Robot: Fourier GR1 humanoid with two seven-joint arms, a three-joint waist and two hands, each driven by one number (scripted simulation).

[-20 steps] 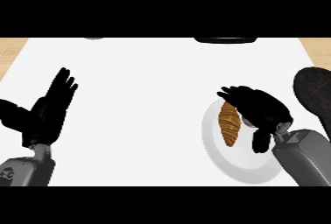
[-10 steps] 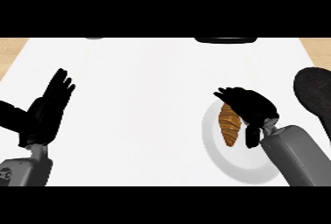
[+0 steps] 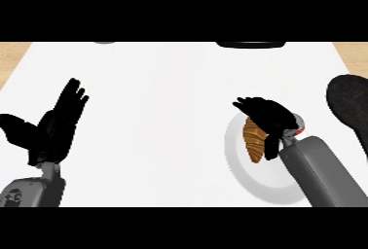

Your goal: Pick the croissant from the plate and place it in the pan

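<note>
A golden-brown croissant [image 3: 253, 140] lies on a white plate [image 3: 251, 180] at the right of the white counter. My right hand [image 3: 271, 118] hovers over the croissant's right side and top end, its fingers stretched nearly straight to the left and its thumb hanging beside the pastry; part of the croissant is hidden beneath it. Whether the fingers touch the croissant I cannot tell. A black pan [image 3: 351, 108] sits at the far right edge, partly cut off. My left hand [image 3: 54, 127] rests open at the left, fingers pointing up, away from everything.
A dark object [image 3: 250, 44] shows at the counter's far edge, upper right, and a small grey one [image 3: 105, 42] at upper left. Wooden floor shows at both upper corners.
My right hand and forearm have shifted left and slightly down, closing in over the croissant. The left hand has stayed put.
</note>
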